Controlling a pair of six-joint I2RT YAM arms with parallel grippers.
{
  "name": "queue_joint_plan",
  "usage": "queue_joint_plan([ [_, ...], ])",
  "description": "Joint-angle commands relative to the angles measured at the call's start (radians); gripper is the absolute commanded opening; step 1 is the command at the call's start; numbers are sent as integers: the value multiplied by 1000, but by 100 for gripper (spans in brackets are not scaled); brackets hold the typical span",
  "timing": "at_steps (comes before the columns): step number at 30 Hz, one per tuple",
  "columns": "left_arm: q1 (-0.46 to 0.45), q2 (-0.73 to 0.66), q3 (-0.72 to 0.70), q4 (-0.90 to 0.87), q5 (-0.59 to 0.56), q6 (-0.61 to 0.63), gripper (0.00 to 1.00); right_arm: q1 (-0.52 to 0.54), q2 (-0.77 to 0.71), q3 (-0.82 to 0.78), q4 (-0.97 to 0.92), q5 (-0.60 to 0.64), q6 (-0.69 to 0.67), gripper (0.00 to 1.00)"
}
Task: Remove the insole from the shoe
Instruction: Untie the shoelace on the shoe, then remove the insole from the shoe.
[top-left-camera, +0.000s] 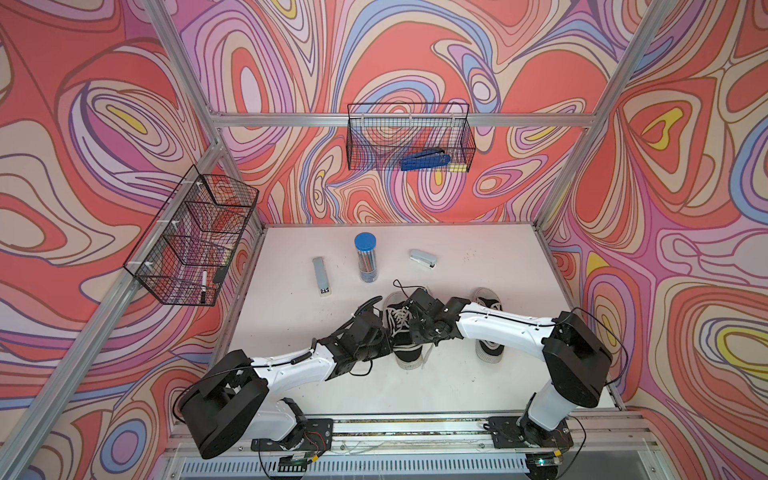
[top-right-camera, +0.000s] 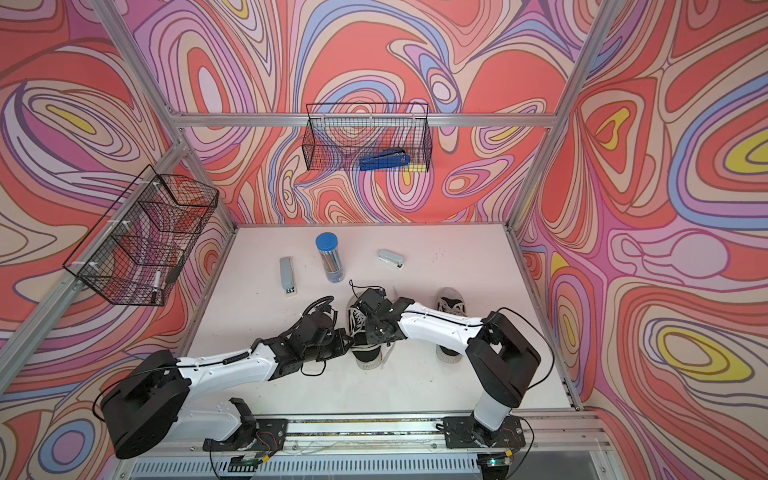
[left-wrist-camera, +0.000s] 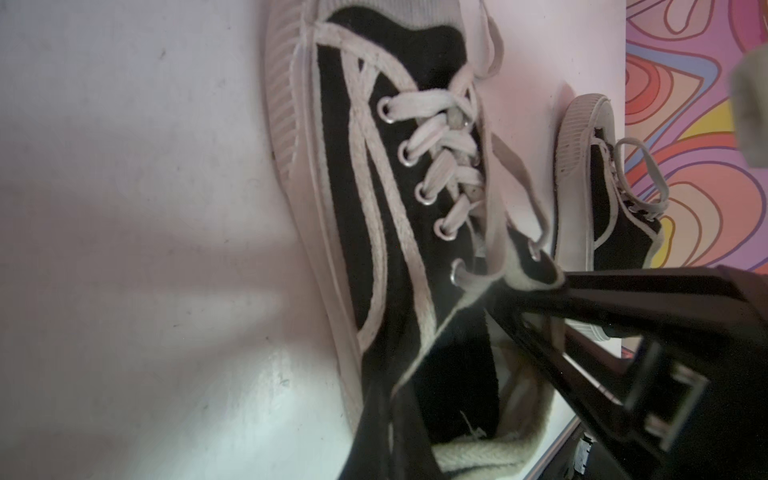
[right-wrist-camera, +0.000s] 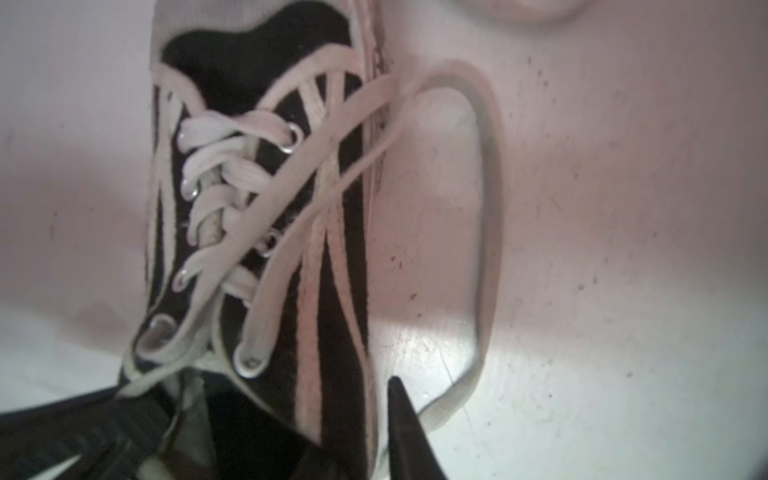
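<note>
L pincer (left-wrist-camera: 390, 419) clamps shoe (left-wrist-camera: 374, 199) at collar; back basket (top-left-camera: 370, 137) holds blue stapler (top-left-camera: 424, 160).

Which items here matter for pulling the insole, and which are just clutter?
Job: black shoe at centre; its insole, not visible.
Clutter: second shoe, pencil tube, grey stapler, long grey stapler, blue stapler in the back basket, marker in the side basket.

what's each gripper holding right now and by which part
Left gripper pinches the black shoe by its collar rim. Right gripper straddles a side wall; grip unclear.
</note>
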Motion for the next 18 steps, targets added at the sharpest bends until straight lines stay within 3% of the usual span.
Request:
queue_joint_plan([
  [1,-5,-5,-27,-36,-21,-27,0,-3,-42,79,-103,-15,-27,33],
  [3,-5,0,-26,-32,-18,-24,0,24,-59,130,-162,-9,-31,40],
  [6,-6,3,-24,-26,-12,-21,0,76,-64,197,-219,1,-16,41],
  [12,-6,12,-18,-16,-3,-17,0,98,-12,195,-123,-82,41,27],
  [18,-6,-21,-28,-41,-22,-16,0,98,72,166,-90,-54,42,20],
])
